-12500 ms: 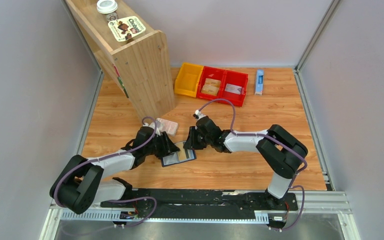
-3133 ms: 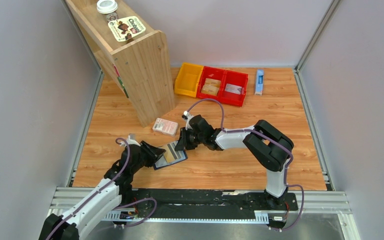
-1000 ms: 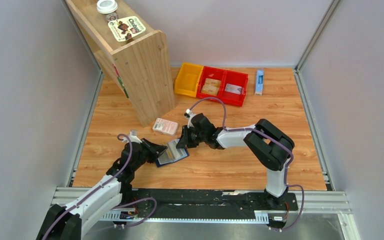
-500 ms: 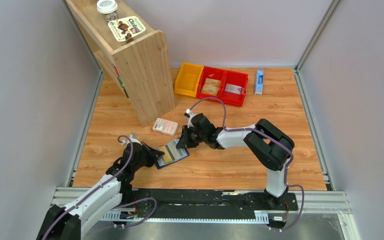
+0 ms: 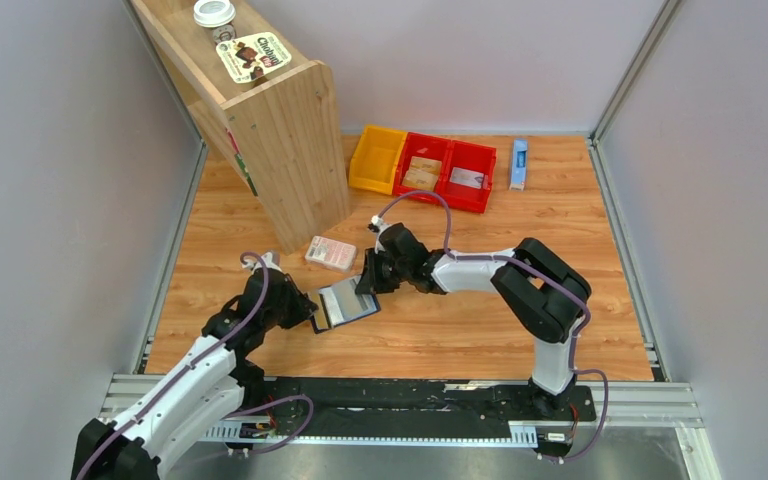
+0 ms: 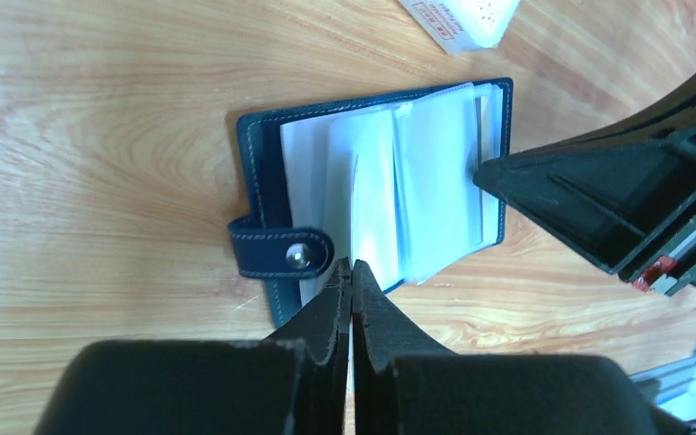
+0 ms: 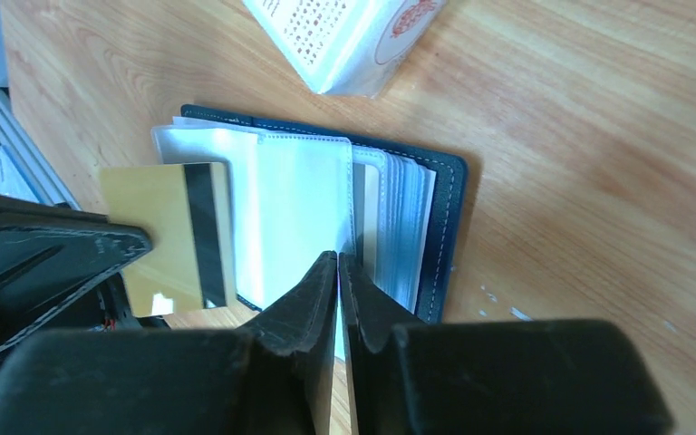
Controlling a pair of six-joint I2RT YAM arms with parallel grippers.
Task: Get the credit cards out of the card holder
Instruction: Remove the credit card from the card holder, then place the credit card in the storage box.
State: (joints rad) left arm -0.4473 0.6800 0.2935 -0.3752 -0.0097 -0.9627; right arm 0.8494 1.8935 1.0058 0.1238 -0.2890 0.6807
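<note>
The navy card holder (image 5: pixel 350 305) lies open on the wood floor, its clear sleeves fanned up (image 6: pixel 435 181). My left gripper (image 6: pixel 352 265) is shut at the holder's near edge beside the clasp strap (image 6: pixel 281 252). In the right wrist view a tan-yellow credit card (image 7: pixel 159 227) with a black stripe juts from the sleeves into the left fingers (image 7: pixel 54 249). Whether its far end still sits in a sleeve I cannot tell. My right gripper (image 7: pixel 338 256) is shut on a clear sleeve of the card holder (image 7: pixel 449 227), pinning it from the opposite side (image 5: pixel 368 280).
A pink-and-white packet (image 5: pixel 330 252) lies just behind the holder. A tall wooden shelf (image 5: pixel 280 130) stands at the back left. A yellow bin (image 5: pixel 378 158), red bins (image 5: pixel 450 170) and a slim blue-and-white box (image 5: pixel 520 163) sit along the back.
My left gripper has closed and drawn back a little to the left. The yellow card face seen from above half a second ago now shows at the holder's left end. The right gripper has kept its place.
</note>
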